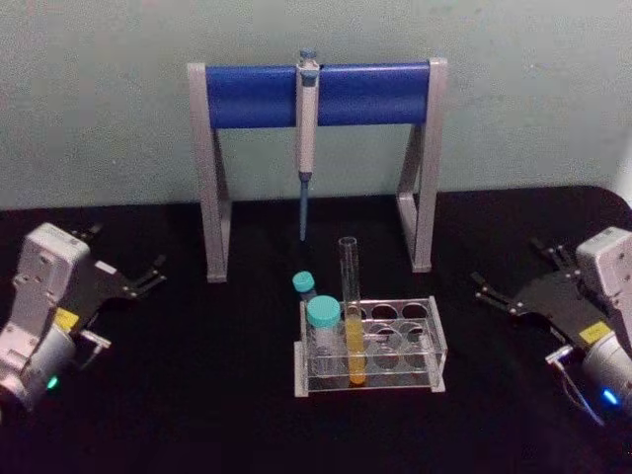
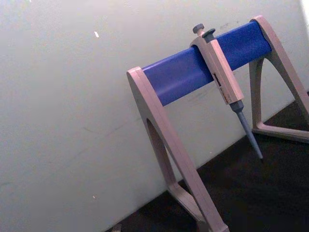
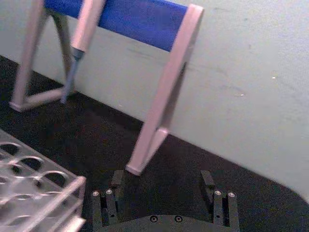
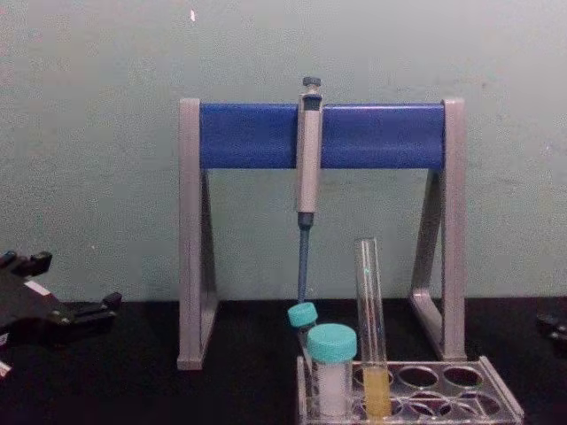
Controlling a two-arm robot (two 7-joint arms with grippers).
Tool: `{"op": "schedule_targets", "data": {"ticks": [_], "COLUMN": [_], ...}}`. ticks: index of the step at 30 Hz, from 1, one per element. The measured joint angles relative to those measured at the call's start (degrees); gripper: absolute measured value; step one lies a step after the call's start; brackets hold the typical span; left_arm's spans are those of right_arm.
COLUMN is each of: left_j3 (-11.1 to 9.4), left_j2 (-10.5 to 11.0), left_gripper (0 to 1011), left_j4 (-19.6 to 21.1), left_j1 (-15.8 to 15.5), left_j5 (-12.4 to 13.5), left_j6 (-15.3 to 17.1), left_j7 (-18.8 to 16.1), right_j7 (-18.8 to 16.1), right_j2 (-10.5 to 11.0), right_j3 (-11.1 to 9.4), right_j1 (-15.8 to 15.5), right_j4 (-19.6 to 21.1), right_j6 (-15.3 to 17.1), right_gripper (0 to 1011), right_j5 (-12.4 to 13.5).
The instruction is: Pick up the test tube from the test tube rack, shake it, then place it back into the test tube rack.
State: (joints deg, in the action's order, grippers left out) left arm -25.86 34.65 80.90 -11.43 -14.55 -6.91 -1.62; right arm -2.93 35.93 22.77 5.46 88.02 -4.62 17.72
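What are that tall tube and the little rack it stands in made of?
The test tube looks like clear glass, possibly clear plastic: its yellow-orange liquid shows straight through. The test tube rack looks like clear glossy plastic: see-through walls with pale edges catching light.

A clear test tube [image 1: 350,281] held yellow-orange liquid in a colourless test tube rack [image 1: 430,348], beside white vials [image 1: 323,334] with teal caps on a black table [image 1: 197,395]. Behind, the pipette stand [image 1: 257,95] showed a bright blue bar and grey legs, its pale grey pipette [image 1: 307,128] blue-tipped, against a pale green wall [image 1: 99,99]. The left gripper [image 1: 128,249] and right gripper [image 1: 507,263] had black jaws, light grey housings and yellow labels.
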Motion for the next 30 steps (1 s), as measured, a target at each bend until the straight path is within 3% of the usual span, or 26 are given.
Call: {"op": "schedule_targets", "data": {"ticks": [7, 14, 23, 30], "left_j3": [0.00, 0.00, 0.00, 0.00], "left_j2": [0.00, 0.00, 0.00, 0.00], "left_gripper": [1001, 1001, 1001, 1001], "left_j4": [0.00, 0.00, 0.00, 0.00], "left_j1": [0.00, 0.00, 0.00, 0.00], "left_j5": [0.00, 0.00, 0.00, 0.00], "left_j6": [0.00, 0.00, 0.00, 0.00], "left_j7": [0.00, 0.00, 0.00, 0.00], "right_j7": [-6.27, -13.14, -19.27, -23.31], "right_j2": [0.29, -0.69, -2.53, -4.79], "right_j3": [-1.88, -2.29, -0.93, 0.43], "right_j1": [-3.58, -4.42, -2.27, 1.18], "right_j4": [4.86, 7.15, 7.25, 5.23], "right_j6": [1.02, 2.56, 5.11, 7.50], "right_gripper": [1000, 1000, 1000, 1000], "right_j5": [6.60, 12.19, 14.36, 15.03]}}
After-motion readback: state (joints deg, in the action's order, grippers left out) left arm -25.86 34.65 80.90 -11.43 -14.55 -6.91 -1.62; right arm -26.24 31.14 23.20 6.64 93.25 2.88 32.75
